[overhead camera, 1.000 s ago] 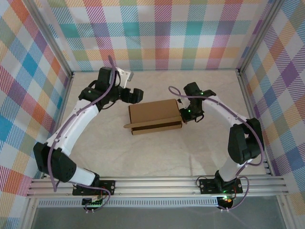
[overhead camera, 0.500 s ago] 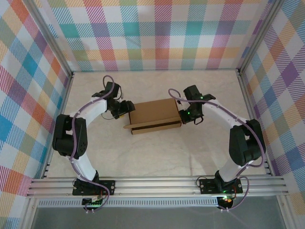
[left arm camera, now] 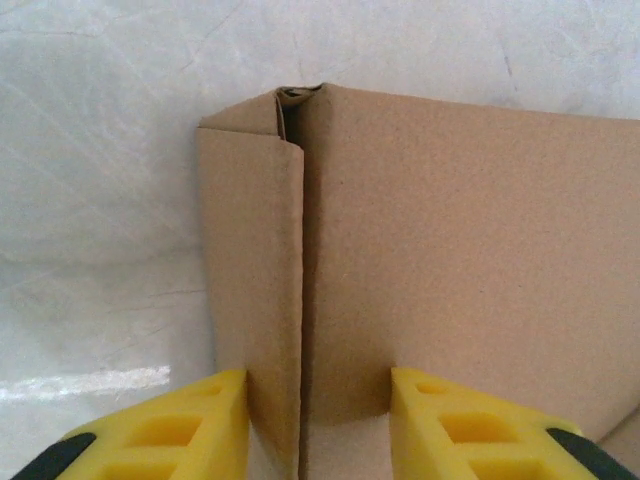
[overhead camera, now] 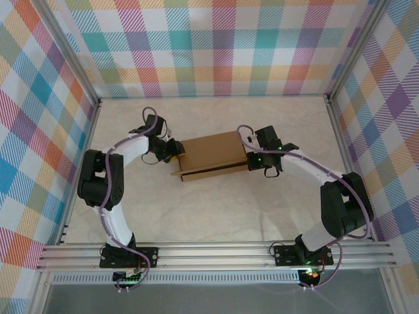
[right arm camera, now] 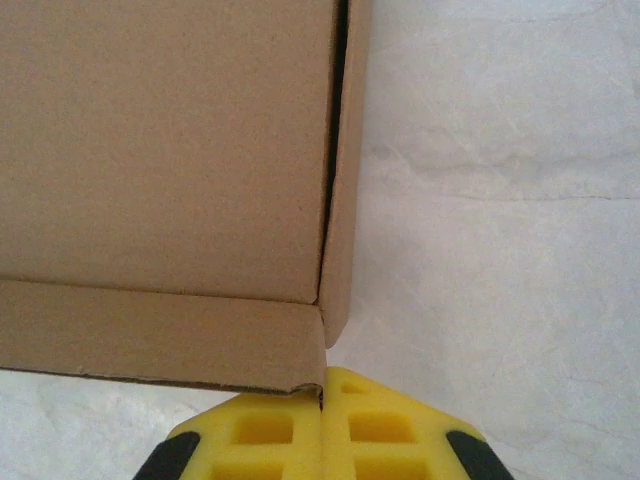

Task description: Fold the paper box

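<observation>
Box (overhead camera: 211, 156) sits mid-table, lid down and mostly formed, left gripper (left arm camera: 320, 420) spread astride its side flap, right gripper (right arm camera: 322, 425) pressed shut at the opposite corner; the flap possibly isn't tucked yet.

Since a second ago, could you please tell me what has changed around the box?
The left gripper came down to the left end of the box. Its jaws narrowed and now straddle the end wall there. The box slid slightly toward the far side. The right gripper stayed shut at the box's right end.
</observation>
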